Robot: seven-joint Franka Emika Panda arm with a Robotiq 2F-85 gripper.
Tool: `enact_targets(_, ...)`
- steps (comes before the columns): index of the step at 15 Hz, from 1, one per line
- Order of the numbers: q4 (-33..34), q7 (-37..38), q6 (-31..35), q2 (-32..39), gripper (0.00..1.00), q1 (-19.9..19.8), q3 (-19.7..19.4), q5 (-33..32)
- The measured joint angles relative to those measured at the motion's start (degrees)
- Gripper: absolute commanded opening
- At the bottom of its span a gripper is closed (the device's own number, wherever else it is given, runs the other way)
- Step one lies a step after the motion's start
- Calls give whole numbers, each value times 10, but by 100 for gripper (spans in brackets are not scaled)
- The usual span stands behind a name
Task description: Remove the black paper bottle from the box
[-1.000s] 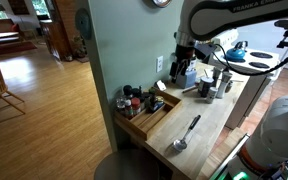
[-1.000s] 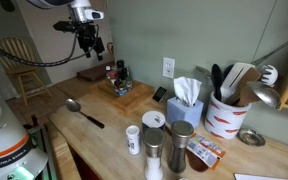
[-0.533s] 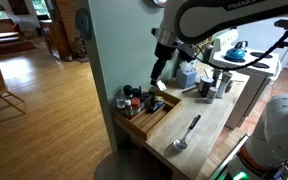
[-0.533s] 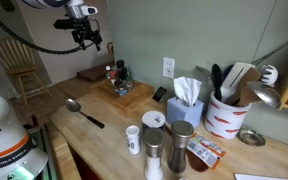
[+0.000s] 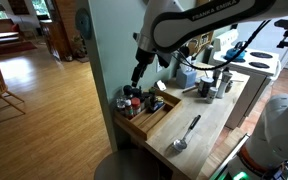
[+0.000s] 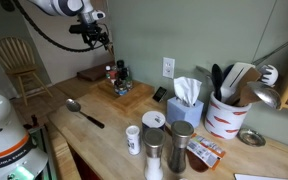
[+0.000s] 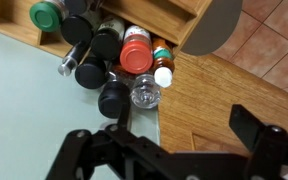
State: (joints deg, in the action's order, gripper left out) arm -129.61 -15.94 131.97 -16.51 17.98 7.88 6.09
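The long light-wood box lies on the counter by the green wall; it also shows in the other exterior view and in the wrist view. A cluster of small bottles stands at its end. In the wrist view several of them have black tops, the nearest one beside a clear bottle and a red cap. I cannot tell which is the black paper bottle. My gripper hangs above the cluster, open and empty.
A large spoon lies on the counter beside the box. A tissue box, a utensil crock and shakers stand further along. The green wall is right behind the bottles. A round stool stands below the counter's end.
The arm has swung along the counter towards the bottle end of the box. The gripper stays open. The bottles have not moved.
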Motion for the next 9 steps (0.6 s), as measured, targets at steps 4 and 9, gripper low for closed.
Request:
enact_targets(4, 17, 26, 36, 45, 100, -19, 1, -6)
enact_targets(9, 21, 25, 36, 43, 100, -19, 4, -6)
